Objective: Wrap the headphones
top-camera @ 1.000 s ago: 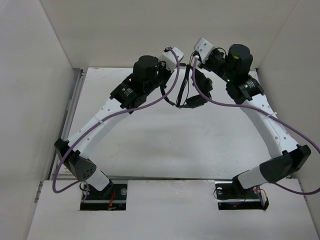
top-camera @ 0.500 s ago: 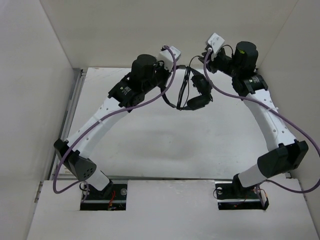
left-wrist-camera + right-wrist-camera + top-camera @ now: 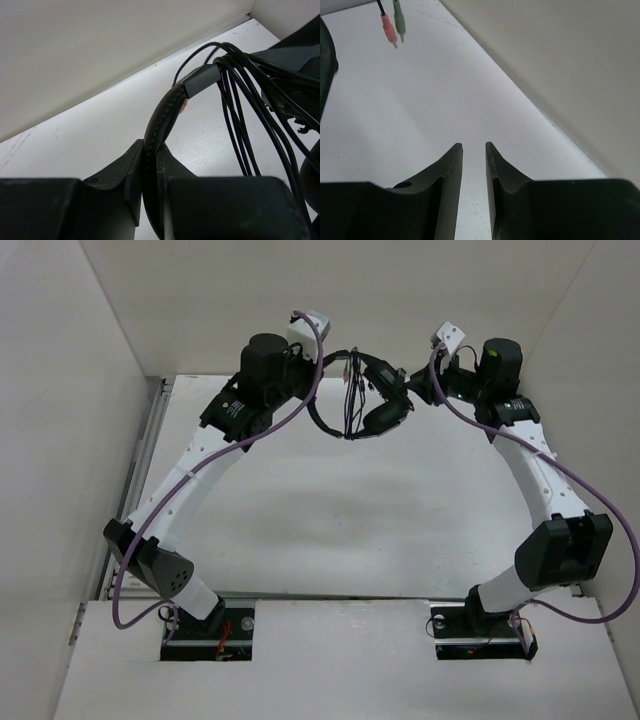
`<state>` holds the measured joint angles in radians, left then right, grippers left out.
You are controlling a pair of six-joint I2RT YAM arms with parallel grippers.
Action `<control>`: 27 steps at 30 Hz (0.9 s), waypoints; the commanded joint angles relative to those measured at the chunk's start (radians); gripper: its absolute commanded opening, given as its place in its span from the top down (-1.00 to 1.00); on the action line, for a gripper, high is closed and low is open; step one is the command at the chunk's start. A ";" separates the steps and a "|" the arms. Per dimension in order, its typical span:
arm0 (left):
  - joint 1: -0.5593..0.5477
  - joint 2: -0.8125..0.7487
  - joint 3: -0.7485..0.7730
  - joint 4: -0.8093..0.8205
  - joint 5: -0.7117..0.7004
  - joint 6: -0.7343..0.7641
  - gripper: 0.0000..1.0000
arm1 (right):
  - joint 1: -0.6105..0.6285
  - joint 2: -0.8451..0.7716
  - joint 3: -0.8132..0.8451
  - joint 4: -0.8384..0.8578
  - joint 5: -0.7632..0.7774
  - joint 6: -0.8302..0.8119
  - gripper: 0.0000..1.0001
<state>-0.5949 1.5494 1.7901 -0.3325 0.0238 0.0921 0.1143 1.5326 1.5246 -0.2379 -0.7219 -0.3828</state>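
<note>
Over the table [image 3: 330, 530], in the upper middle of the top view, are the headphones [image 3: 375, 405]. The left gripper [image 3: 150, 150] squeezes their band. The right gripper [image 3: 474, 147], just right of them, is loose and holds nothing. Two plugs [image 3: 389, 29] dangle.

A white desk [image 3: 330, 540] forms the floor of a plain, box-like enclosure. Behind the desk rises a blank off-white back wall [image 3: 330, 300]. A matching left panel [image 3: 60, 440] and right panel [image 3: 600, 380] stand at the desk's sides and meet the back wall in straight corners. A grey metal rail [image 3: 150, 450] runs along the desk's left edge. A separate white board [image 3: 340, 660] adjoins the desk's near edge. The light is soft and even, leaving only faint grey shadows on the desk, whose surface shows light scuffs [image 3: 20, 145].
</note>
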 commanded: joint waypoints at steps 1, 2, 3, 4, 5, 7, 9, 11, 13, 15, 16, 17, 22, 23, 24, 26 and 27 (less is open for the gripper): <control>0.039 -0.005 -0.055 0.115 0.015 -0.042 1.00 | -0.035 -0.074 -0.069 0.103 -0.036 0.084 0.39; 0.045 -0.002 -0.078 0.130 0.013 -0.040 1.00 | -0.043 -0.092 -0.096 0.123 -0.031 0.105 0.39; 0.053 0.001 -0.101 0.147 0.010 -0.040 1.00 | -0.049 -0.110 -0.122 0.140 -0.024 0.125 0.39; 0.060 0.006 -0.124 0.162 0.008 -0.041 1.00 | -0.054 -0.135 -0.157 0.159 -0.008 0.152 0.39; 0.069 0.012 -0.144 0.176 0.007 -0.049 1.00 | -0.054 -0.156 -0.188 0.178 0.002 0.175 0.39; 0.080 0.034 -0.187 0.211 0.007 -0.058 1.00 | -0.051 -0.201 -0.250 0.202 0.027 0.209 0.40; 0.086 0.057 -0.225 0.257 0.001 -0.064 1.00 | -0.049 -0.241 -0.308 0.210 0.048 0.234 0.41; 0.089 0.083 -0.256 0.295 -0.005 -0.069 1.00 | -0.035 -0.281 -0.357 0.203 0.067 0.242 0.42; 0.094 0.116 -0.276 0.326 -0.012 -0.087 1.00 | -0.034 -0.311 -0.394 0.195 0.073 0.254 0.42; 0.099 0.147 -0.293 0.352 -0.016 -0.109 1.00 | -0.034 -0.336 -0.421 0.186 0.073 0.260 0.42; 0.099 0.164 -0.302 0.366 -0.016 -0.118 1.00 | -0.037 -0.347 -0.432 0.183 0.075 0.260 0.42; 0.099 0.185 -0.313 0.386 -0.018 -0.123 1.00 | -0.046 -0.357 -0.445 0.181 0.076 0.262 0.41; 0.097 0.273 -0.337 0.440 -0.028 -0.144 1.00 | -0.084 -0.385 -0.478 0.178 0.081 0.271 0.41; 0.097 0.291 -0.337 0.443 -0.031 -0.146 1.00 | -0.089 -0.388 -0.483 0.177 0.081 0.271 0.40; 0.097 0.307 -0.339 0.446 -0.032 -0.153 1.00 | -0.094 -0.391 -0.488 0.175 0.081 0.271 0.40; 0.094 0.339 -0.342 0.454 -0.033 -0.158 0.99 | -0.107 -0.396 -0.494 0.173 0.079 0.271 0.40; 0.093 0.350 -0.342 0.455 -0.033 -0.158 0.99 | -0.112 -0.396 -0.495 0.173 0.079 0.271 0.40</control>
<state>-0.5018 1.9041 1.4471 0.0101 -0.0120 -0.0174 0.0181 1.1633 1.0306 -0.1020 -0.6498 -0.1303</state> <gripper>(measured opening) 0.101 0.297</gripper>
